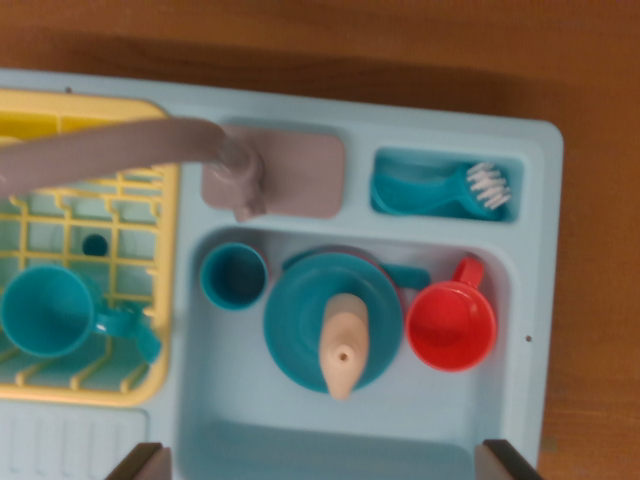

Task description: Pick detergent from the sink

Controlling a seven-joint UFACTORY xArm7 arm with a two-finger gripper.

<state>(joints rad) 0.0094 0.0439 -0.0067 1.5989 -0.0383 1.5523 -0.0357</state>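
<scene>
The detergent bottle is beige with a small hole in its cap, seen from above. It stands on a teal plate in the middle of the light blue sink basin. My gripper is open; only its two dark fingertips show at the bottom corners of the wrist view, far apart. The bottle lies between them and a little further up the picture. Nothing is between the fingers.
In the basin a teal cup sits left of the plate and a red cup right of it. A grey faucet reaches left over a yellow drying rack holding a teal mug. A teal brush lies in the upper-right compartment.
</scene>
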